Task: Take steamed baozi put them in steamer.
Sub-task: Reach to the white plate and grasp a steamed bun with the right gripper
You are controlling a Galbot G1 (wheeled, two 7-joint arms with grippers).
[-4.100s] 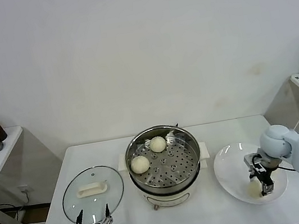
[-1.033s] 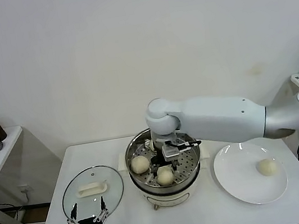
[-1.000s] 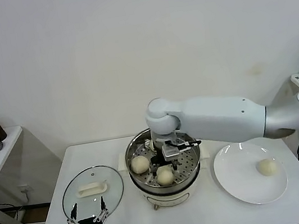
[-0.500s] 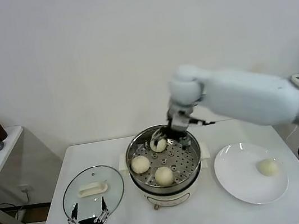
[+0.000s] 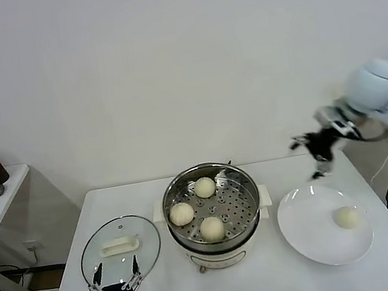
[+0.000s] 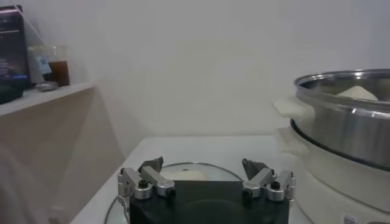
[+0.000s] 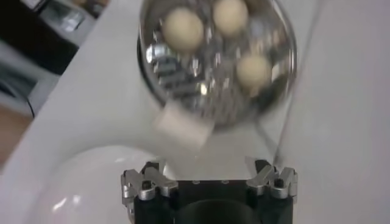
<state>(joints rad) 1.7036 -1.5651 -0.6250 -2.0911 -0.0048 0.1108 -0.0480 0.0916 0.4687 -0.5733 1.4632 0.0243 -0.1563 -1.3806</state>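
Hovering high above the plate (image 5: 309,242), our right end effector (image 5: 319,146) is wide open and empty, while the left end effector (image 5: 115,290) waits open by the lid (image 5: 119,247). Three baozi (image 5: 212,228) sit in the steamer (image 5: 212,205). One baozi (image 5: 346,217) remains on the plate, so we judge one transfer left.

Three steamed baozi (image 7: 183,28) in the steamer (image 7: 207,100) — right gripper (image 7: 209,181) fingers spread.
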